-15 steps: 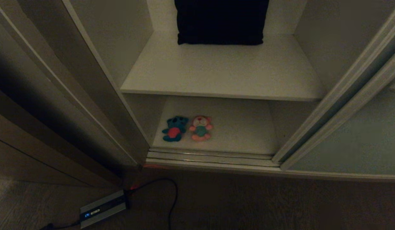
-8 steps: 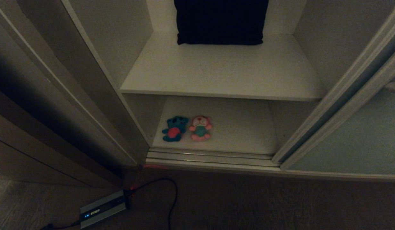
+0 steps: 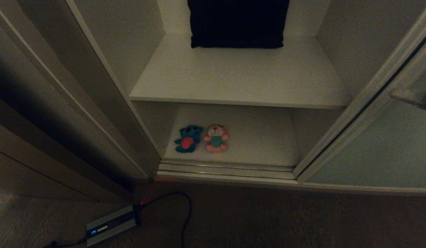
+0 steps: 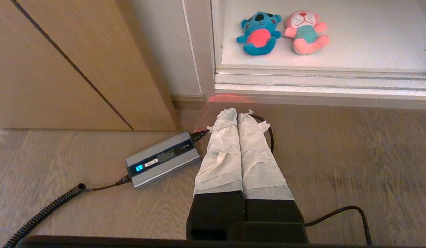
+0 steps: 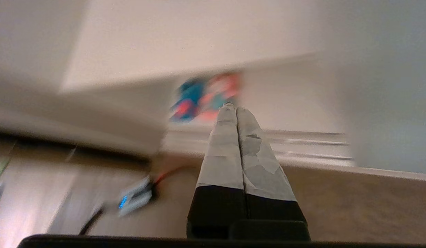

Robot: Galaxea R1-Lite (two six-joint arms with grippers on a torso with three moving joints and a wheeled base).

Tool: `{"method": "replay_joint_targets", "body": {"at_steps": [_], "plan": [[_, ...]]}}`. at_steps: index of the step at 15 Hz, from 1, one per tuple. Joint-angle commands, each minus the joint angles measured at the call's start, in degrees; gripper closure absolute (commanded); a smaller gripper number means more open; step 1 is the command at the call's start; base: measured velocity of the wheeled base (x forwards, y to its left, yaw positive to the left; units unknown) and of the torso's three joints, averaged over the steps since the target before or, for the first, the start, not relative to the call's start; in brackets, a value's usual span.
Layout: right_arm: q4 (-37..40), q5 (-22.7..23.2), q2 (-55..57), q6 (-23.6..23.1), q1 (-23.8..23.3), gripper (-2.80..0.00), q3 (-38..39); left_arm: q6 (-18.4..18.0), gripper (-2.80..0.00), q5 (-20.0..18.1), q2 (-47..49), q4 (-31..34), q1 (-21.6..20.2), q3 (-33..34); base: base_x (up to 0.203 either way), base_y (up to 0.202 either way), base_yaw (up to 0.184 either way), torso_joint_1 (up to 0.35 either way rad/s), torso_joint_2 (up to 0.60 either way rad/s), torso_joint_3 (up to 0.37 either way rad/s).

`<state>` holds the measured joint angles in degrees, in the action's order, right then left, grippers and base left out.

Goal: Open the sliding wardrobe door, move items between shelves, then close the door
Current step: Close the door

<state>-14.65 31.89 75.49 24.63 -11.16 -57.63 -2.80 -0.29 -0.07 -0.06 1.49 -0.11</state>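
The sliding wardrobe door (image 3: 371,151) stands slid to the right, leaving the wardrobe open. Two plush toys lie side by side at the front left of the lower shelf (image 3: 264,137): a blue one with a red belly (image 3: 188,138) and a pink one in a teal shirt (image 3: 216,138). The upper shelf (image 3: 240,75) holds only a dark cushion. My right gripper (image 3: 394,94) reaches in from the right edge in front of the door, shut and empty (image 5: 236,108). My left gripper (image 4: 237,113) hangs shut over the floor, short of the toys (image 4: 259,33).
A dark square cushion (image 3: 237,23) leans at the back of the upper shelf. A ribbed metal floor track (image 3: 226,169) runs along the wardrobe's front. A grey charger box (image 3: 110,225) with cables lies on the wooden floor. Brown wooden panels (image 3: 33,144) stand to the left.
My right gripper has come into the head view from the right edge, moving left across the door. The toys and my left gripper have not moved.
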Motion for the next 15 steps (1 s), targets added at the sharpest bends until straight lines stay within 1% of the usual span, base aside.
{"method": "replay_joint_targets", "body": {"at_steps": [1, 4, 6, 7, 8, 10, 15], "plan": [[-0.2, -0.02, -3.65, -0.03, 4.49, 0.0, 2.01, -0.01, 0.0, -0.06, -0.01, -0.03, 0.01, 0.02, 0.0, 0.0, 0.0, 0.0, 0.0, 0.0], [-0.08, 0.07, -9.83, 0.23, 4.31, 0.0, 4.65, -0.01, 0.0, 0.03, -0.01, -0.03, 0.01, 0.02, 0.0, 0.0, 0.0, 0.0, 0.0, 0.0], [-0.03, -0.05, -10.22, 0.32, -0.26, 0.0, 4.96, -0.01, 0.0, 0.03, -0.01, -0.03, 0.01, 0.02, 0.0, 0.0, 0.0, 0.0, 0.0, 0.0], [-0.05, -0.06, -9.36, 0.37, -2.86, 0.0, 4.8, -0.01, 0.0, 0.03, -0.01, -0.03, -0.08, 0.02, 0.0, 0.0, 0.0, 0.0, 0.0, 0.0], [-0.09, -0.07, -7.73, 0.4, -4.49, 0.0, 4.59, -0.01, 0.0, 0.03, -0.01, -0.03, 0.01, 0.02, 0.0, 0.0, 0.0, 0.0, 0.0, 0.0], [-0.13, -0.12, -4.32, 0.37, -6.46, 0.0, 3.68, -0.01, 0.0, 0.03, -0.01, -0.03, 0.01, 0.02, 0.0, 0.0, 0.0, 0.0, 0.0, 0.0], [-0.11, -0.11, 0.31, 0.46, -8.55, 0.0, 0.43, -0.01, 0.0, 0.03, -0.01, -0.03, -0.07, -0.06, 0.0, 0.0, 0.0, 0.0, 0.0, 0.0]]}}
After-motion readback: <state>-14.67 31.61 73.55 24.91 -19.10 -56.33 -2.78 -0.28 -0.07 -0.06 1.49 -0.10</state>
